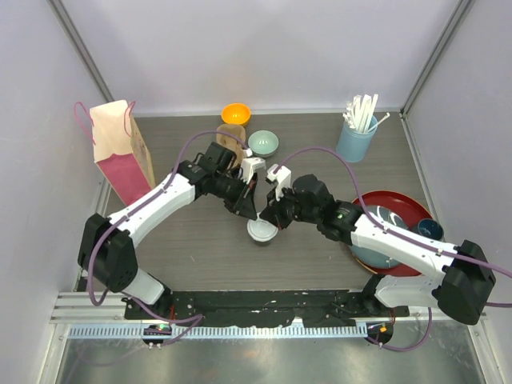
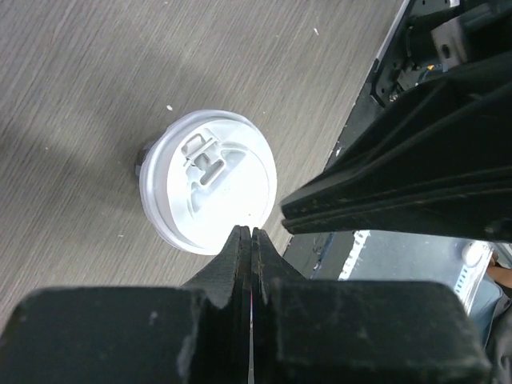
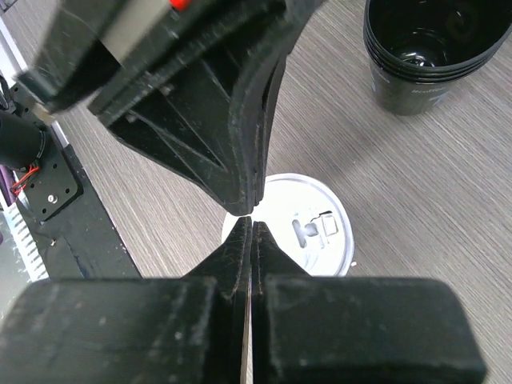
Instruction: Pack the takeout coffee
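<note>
One takeout coffee, a small black cup with a white lid [image 1: 262, 230], stands on the dark wood table in the middle. Its lid shows in the left wrist view [image 2: 208, 182] and in the right wrist view [image 3: 312, 228]. My left gripper [image 1: 258, 214] is shut and empty, with its tips [image 2: 246, 232] over the lid's rim. My right gripper [image 1: 269, 218] is shut and empty too, its tips [image 3: 250, 224] at the lid's edge, tip to tip with the left fingers [image 3: 232, 120]. I cannot tell whether either tip touches the lid.
A stack of open black cups [image 3: 428, 56] stands close behind the coffee. A pink and tan paper bag [image 1: 120, 152] stands at the left. Orange bowl [image 1: 235, 114] and pale green bowl [image 1: 263, 143] sit behind. Straw tumbler [image 1: 357, 136] is back right; red tray [image 1: 396, 200] with dark blue mug [image 1: 430, 230] is right.
</note>
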### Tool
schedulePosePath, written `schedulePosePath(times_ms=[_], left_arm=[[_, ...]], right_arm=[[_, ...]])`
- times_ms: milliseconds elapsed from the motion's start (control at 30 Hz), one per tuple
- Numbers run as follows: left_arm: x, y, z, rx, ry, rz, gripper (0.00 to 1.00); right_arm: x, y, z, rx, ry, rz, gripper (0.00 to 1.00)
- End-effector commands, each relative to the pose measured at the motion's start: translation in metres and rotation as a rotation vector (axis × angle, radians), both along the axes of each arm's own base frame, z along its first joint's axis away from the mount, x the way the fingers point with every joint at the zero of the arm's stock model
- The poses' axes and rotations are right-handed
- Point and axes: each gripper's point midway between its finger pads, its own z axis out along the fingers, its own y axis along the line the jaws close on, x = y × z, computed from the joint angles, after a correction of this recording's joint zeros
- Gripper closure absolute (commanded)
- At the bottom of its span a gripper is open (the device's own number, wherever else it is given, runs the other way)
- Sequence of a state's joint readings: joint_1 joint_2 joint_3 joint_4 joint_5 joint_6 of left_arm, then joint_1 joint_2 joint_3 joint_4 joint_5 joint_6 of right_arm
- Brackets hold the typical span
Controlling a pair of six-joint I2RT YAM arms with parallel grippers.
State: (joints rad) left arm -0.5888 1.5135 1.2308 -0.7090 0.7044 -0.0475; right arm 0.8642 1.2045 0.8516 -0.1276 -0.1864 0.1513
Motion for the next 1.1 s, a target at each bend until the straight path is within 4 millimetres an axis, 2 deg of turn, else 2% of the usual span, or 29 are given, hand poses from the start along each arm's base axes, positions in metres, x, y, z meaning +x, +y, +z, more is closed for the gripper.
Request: schedulePosePath(times_ms=[0,33,133,233,333,467,600,767,867,967,1067], left_arm=[[0.005,-0.003,-0.023,0.010,-0.009,-0.015,1.00],[0.001,-0.001,-0.033,0.029,0.013,-0.027,1.00],[-0.001,0.001,-0.051,0.059,0.053,-0.030,1.00],[0.003,0.005,-0.058,0.085,0.025,-0.044,1.00],[0.003,0.005,-0.053,0.075,-0.001,-0.050,1.00],[0.003,0.006,-0.043,0.058,-0.025,-0.052,1.00],[0.002,0.003,-0.016,0.001,-0.056,-0.057,1.00],[0.003,0.006,0.007,-0.045,-0.077,-0.049,1.00],[0.004,0.009,0.011,-0.049,-0.091,-0.040,1.00],[0.005,0.014,0.007,-0.055,-0.072,-0.030,1.00],[0.009,0.018,-0.011,-0.030,-0.050,-0.010,1.00]], right_arm=[[0.004,0.005,-0.004,0.018,-0.005,0.000,0.99],[0.003,0.001,-0.019,0.003,0.018,-0.012,0.99],[-0.003,-0.001,-0.049,-0.004,0.061,-0.014,0.99],[-0.003,-0.009,-0.064,-0.023,0.082,-0.039,0.99],[-0.003,-0.012,-0.066,-0.021,0.091,-0.050,0.99],[-0.003,-0.011,-0.058,-0.017,0.085,-0.045,0.99],[-0.001,-0.005,-0.039,-0.016,0.071,-0.018,0.99],[0.004,0.006,0.000,0.036,0.017,0.021,0.99],[0.006,0.011,0.017,0.063,-0.015,0.040,0.99],[0.006,0.018,0.024,0.097,-0.020,0.063,0.99],[0.005,0.024,0.019,0.124,-0.015,0.075,0.99]])
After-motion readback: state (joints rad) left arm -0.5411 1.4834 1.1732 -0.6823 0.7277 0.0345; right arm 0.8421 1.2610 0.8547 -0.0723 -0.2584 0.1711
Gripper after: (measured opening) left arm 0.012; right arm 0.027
